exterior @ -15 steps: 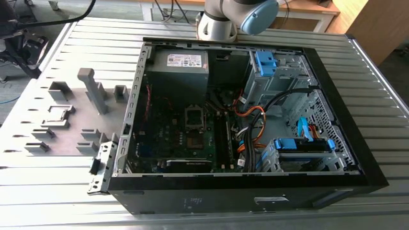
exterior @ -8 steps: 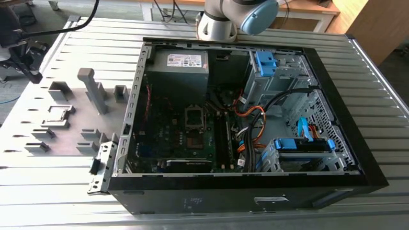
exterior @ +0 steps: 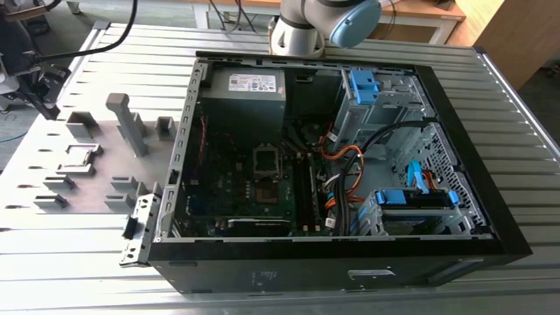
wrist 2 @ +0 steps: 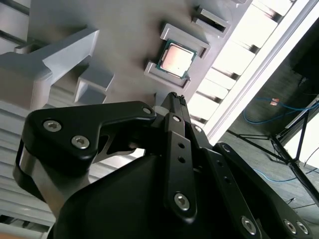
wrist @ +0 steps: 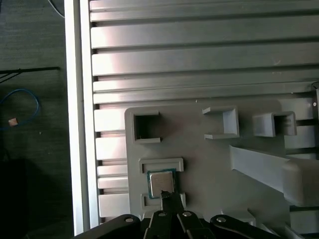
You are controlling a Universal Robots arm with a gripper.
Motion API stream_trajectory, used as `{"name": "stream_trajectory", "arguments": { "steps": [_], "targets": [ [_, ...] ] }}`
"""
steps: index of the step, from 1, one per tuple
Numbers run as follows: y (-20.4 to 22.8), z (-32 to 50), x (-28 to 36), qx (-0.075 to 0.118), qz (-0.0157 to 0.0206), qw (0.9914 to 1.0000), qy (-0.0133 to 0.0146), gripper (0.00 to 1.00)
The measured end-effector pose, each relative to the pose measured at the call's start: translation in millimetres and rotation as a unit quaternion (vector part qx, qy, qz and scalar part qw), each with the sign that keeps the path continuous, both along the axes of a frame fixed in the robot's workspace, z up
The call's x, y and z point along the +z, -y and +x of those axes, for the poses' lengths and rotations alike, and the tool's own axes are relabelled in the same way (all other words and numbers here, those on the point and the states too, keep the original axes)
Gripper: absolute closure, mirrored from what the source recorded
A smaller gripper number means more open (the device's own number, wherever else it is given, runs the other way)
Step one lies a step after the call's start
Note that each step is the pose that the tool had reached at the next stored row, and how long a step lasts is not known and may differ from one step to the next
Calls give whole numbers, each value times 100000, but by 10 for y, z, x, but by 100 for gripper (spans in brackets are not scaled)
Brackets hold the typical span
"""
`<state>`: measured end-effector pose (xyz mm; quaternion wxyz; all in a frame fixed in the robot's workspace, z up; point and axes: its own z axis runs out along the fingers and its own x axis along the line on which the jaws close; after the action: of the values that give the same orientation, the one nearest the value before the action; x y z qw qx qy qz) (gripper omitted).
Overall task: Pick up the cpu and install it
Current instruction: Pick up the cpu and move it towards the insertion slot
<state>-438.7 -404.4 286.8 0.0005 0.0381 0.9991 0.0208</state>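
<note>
The cpu (wrist: pixel 160 183) is a small square chip with a silvery top (wrist 2: pixel 175 59). It lies flat between two low grey holders on the grey fixture plate (wrist: pixel 209 164). My gripper (wrist: pixel 169 197) hangs above the plate, its black fingers drawn together to one tip (wrist 2: pixel 174 97) close to the chip's edge. It stands apart from the chip and holds nothing. In the exterior view the open computer case (exterior: pixel 332 157) lies on the table, with the motherboard's socket (exterior: pixel 267 161) near its middle.
The fixture plate (exterior: pixel 96 170) lies at the exterior view's left, beside the case, and carries several grey blocks and a tall post (exterior: pixel 127 121). The arm's base (exterior: pixel 302 29) stands behind the case. Cables and drive cages (exterior: pixel 385 138) fill the case's right side.
</note>
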Motion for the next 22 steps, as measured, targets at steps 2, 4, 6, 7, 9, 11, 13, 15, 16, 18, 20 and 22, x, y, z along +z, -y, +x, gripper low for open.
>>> {"name": "stream_trajectory", "arguments": {
  "steps": [2,4,6,7,9,11,13,15,16,18,20,22],
  "targets": [
    [0,-4,-36,-1,-7,100000,-150,89],
    [0,-6,-73,0,-5,100000,-291,89],
    [0,-9,-108,-5,-2,99999,-450,89],
    [0,-11,-127,-5,-3,99999,-528,89],
    [0,-14,-164,-2,-4,99998,-686,89],
    [0,-16,-199,0,-5,99997,-834,89],
    [0,-19,-233,-3,-2,99995,-982,89],
    [3,-20,-265,-3,-5,99993,-1172,89],
    [6,-20,-281,0,-3,99992,-1269,89],
    [14,-20,-313,-1,-4,99989,-1469,89],
    [26,-20,-347,-1,-3,99986,-1693,89],
    [36,-20,-380,-2,-2,99981,-1925,89]
  ]
}}
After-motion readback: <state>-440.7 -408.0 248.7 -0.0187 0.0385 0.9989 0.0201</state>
